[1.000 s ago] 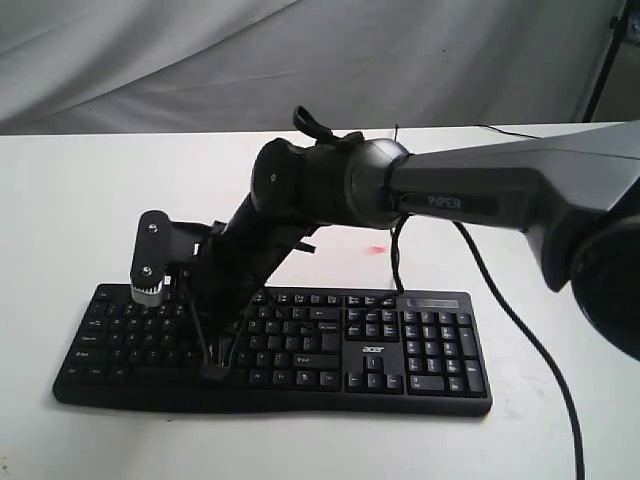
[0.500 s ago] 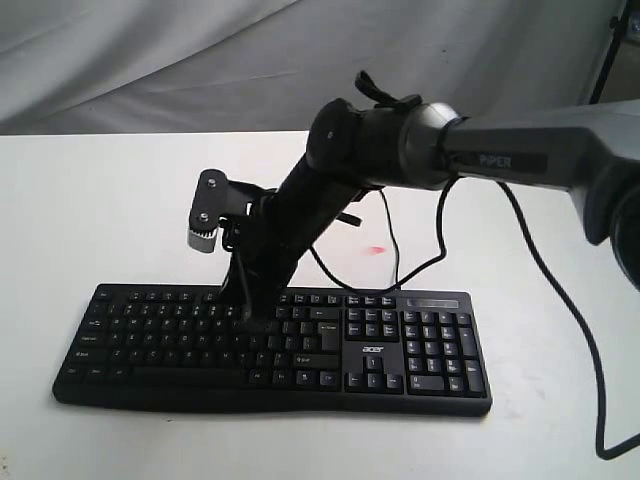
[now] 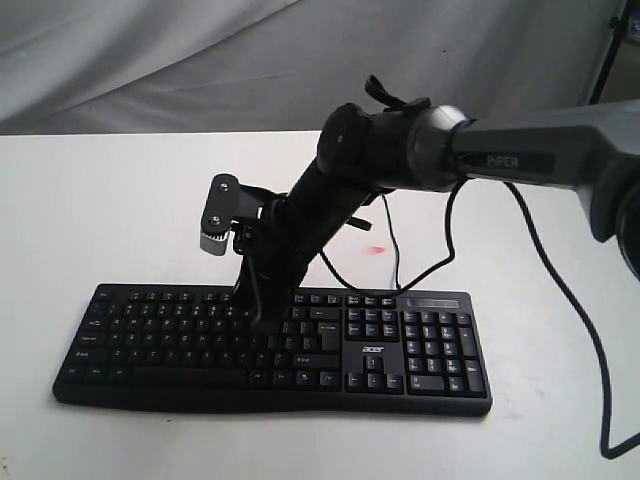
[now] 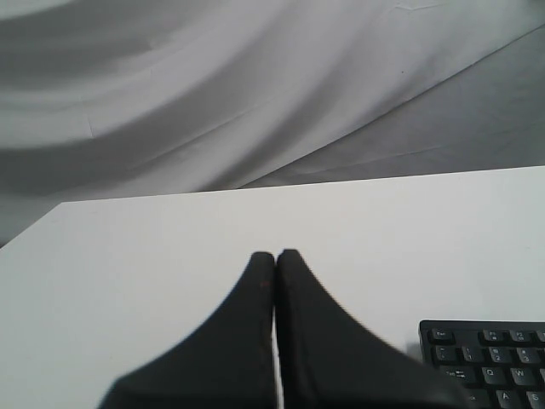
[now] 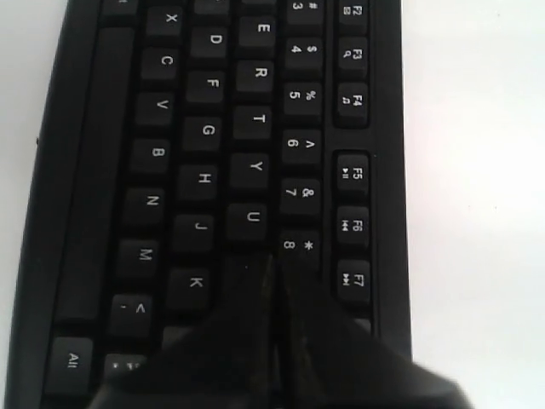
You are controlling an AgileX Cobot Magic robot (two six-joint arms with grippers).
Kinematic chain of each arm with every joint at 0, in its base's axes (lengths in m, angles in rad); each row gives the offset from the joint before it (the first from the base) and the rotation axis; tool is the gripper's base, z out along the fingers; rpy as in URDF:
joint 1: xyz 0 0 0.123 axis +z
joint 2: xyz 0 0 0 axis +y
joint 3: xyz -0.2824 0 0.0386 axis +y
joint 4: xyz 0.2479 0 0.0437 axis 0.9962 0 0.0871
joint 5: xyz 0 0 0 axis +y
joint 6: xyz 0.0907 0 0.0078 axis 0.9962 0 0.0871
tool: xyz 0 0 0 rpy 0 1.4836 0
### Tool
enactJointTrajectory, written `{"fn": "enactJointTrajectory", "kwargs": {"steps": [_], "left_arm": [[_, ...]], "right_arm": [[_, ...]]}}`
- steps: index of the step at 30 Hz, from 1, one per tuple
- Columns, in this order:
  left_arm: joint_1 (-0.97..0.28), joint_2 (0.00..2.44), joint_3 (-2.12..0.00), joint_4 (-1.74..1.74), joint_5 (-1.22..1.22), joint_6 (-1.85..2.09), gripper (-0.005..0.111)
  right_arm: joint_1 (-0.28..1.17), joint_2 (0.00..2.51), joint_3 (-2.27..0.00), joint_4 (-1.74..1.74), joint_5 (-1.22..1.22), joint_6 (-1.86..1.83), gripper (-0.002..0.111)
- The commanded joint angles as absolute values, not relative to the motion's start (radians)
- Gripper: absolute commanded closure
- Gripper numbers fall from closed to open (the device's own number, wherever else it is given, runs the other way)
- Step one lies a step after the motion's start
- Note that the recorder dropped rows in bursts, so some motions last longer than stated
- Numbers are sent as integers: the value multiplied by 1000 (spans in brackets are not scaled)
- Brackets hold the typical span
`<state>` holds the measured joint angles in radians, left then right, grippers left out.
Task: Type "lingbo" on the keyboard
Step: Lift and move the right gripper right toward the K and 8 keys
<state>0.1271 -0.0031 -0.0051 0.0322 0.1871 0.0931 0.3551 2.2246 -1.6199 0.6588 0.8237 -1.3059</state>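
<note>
White table (image 3: 100,200) fills the scene, with pale draped cloth (image 3: 150,60) behind it. One wide black plastic keyboard (image 3: 400,350) with a number pad and an acer logo lies flat on it, toward the near edge. We count one keyboard and two grippers. Our right gripper (image 5: 271,266) is pressed closed and empty, its joined tip over the key just past U; we cannot tell whether it touches. Our left gripper (image 4: 275,256) is likewise pinched closed on nothing, above bare table beside the keyboard's corner. We judge the board stiff, light and apt to slide on the smooth top, its keys small and springy. So we would not grasp it: press one cap at its centre, straight down.
</note>
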Motion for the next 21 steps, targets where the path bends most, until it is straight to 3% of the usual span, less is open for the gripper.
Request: {"fn": "enactJointTrajectory", "kwargs": {"steps": [1, 9, 21], "left_arm": [[123, 0, 0, 32, 183, 90, 106], [123, 0, 0, 32, 183, 90, 106], [123, 0, 0, 32, 183, 90, 106]], "right_arm": [[349, 2214, -1612, 678, 809, -1269, 108], [349, 2169, -1500, 680, 662, -1300, 108], [350, 2157, -1496, 731, 738, -1365, 108]]}}
